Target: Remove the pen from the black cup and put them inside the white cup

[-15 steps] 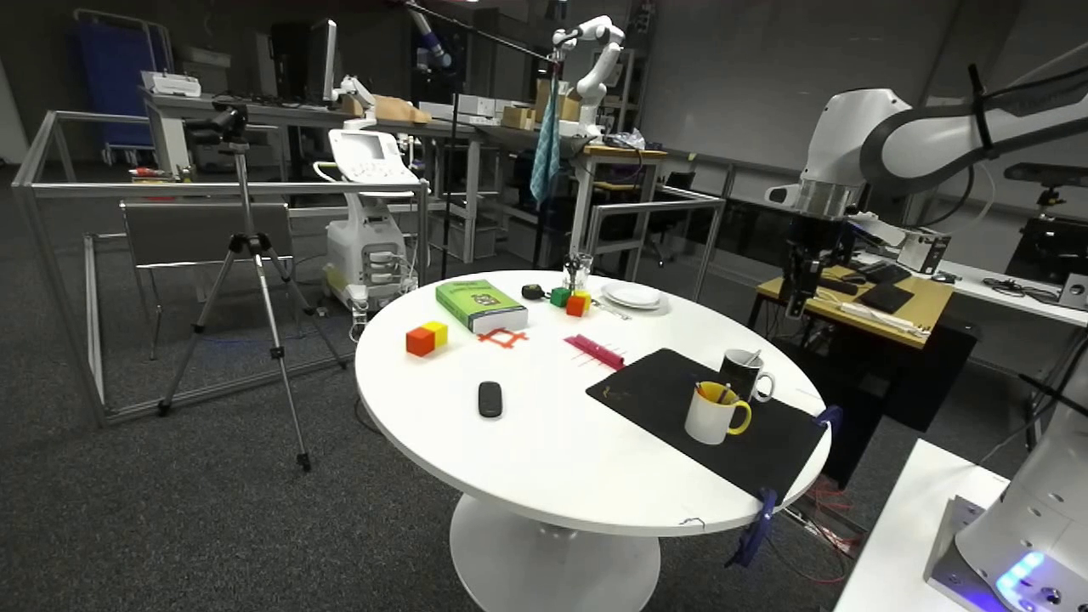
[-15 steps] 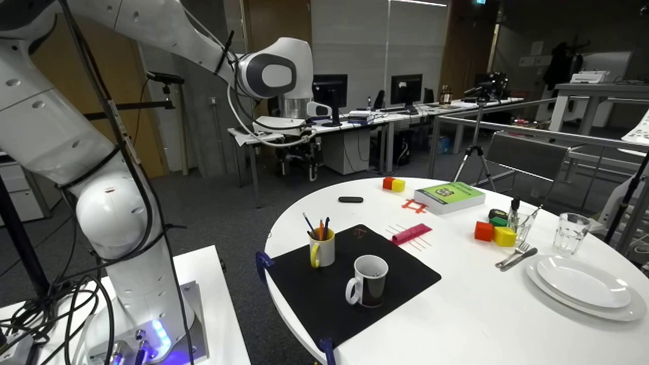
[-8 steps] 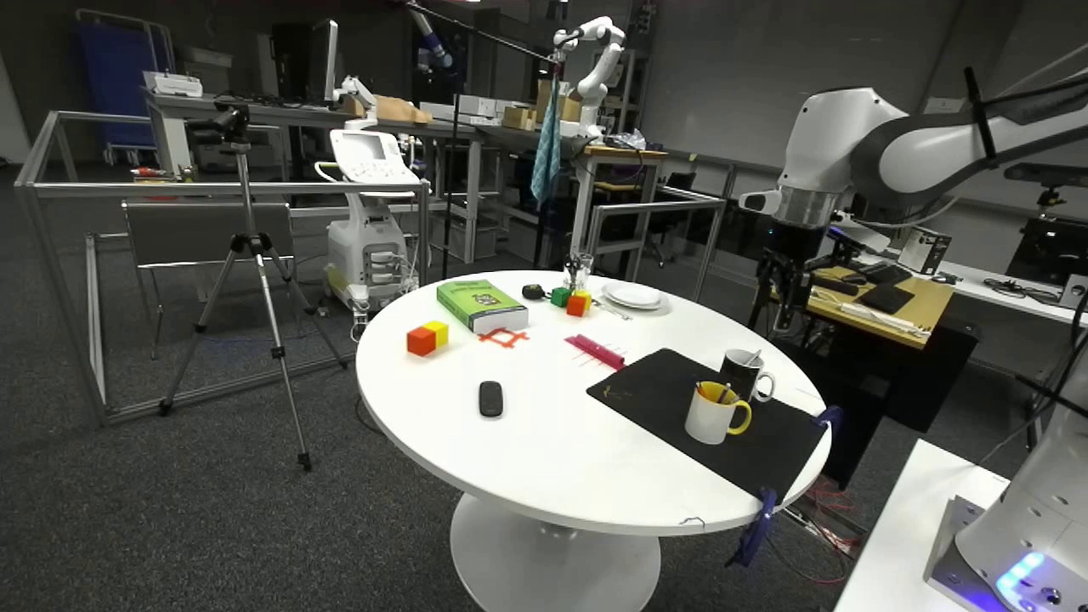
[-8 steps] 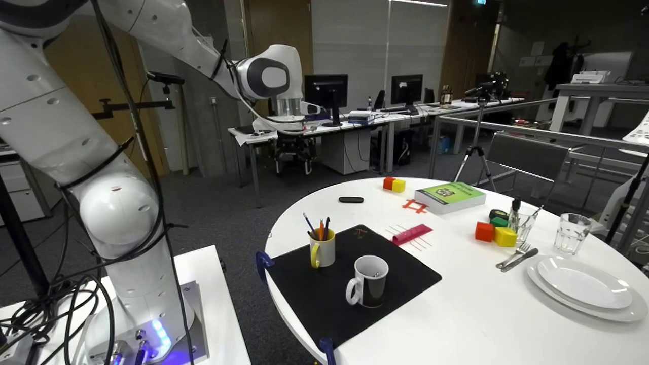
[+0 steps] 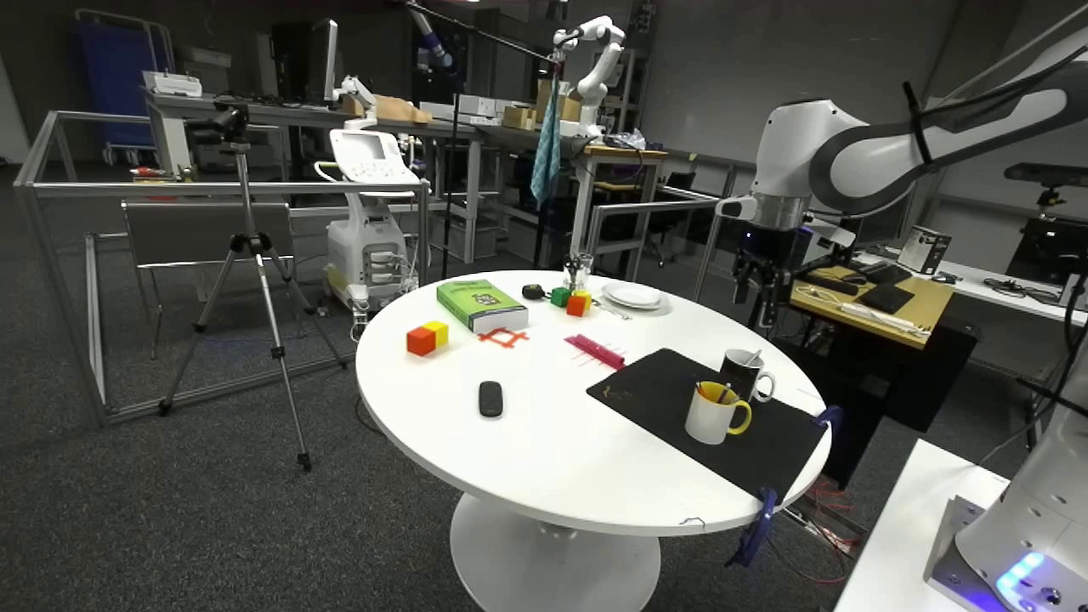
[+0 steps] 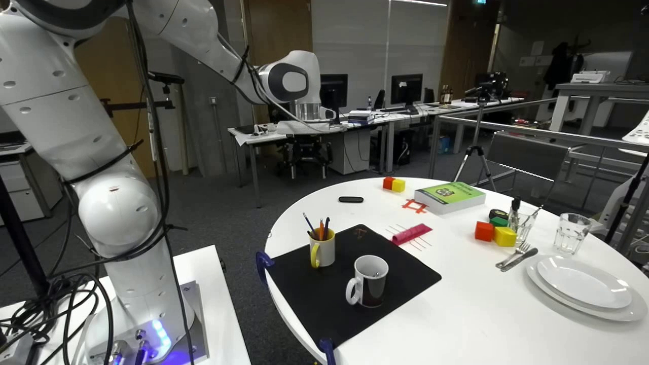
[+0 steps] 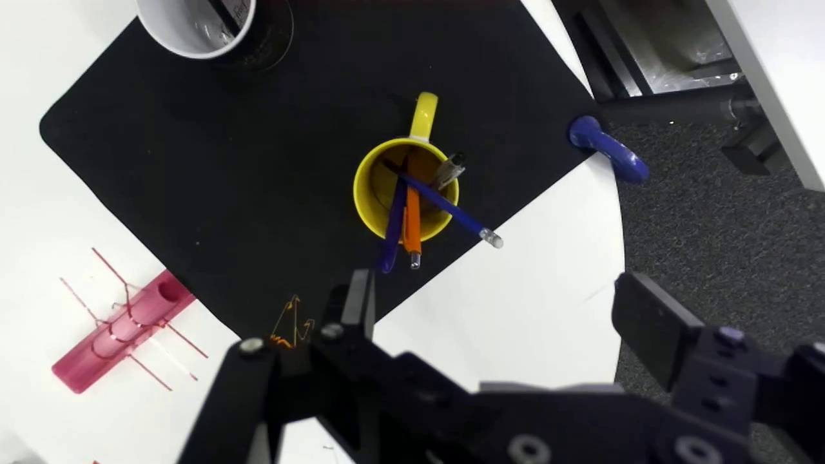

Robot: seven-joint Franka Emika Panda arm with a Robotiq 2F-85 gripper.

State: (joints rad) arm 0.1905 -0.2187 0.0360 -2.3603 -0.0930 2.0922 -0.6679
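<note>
Above the white round table [image 5: 544,450], your gripper [image 7: 493,283] is hovering with its fingers [image 7: 651,322] spread wide — released, and hanging apart from both cups. On the black mat [image 6: 309,299], the black cup [image 6: 375,292] is standing upright; a slim dark thing [image 7: 223,14] is leaning inside it, and you cannot tell from these views whether that is the pen. Script-like marks are showing on the cup's white inner wall, too small for you to read. Near it, the white cup [image 6: 327,252] is also standing upright on the mat and is holding a blue pencil [image 7: 448,205], an orange pen [image 7: 412,225] and a purple pen [image 7: 390,238]. An orange mark [image 7: 282,341] is showing near the mat's corner — you cannot make out letters in it. Farther across the table, the green book [image 5: 482,299] is lying flat, its cover carrying a picture and dark print, both too small for you to make out.
</note>
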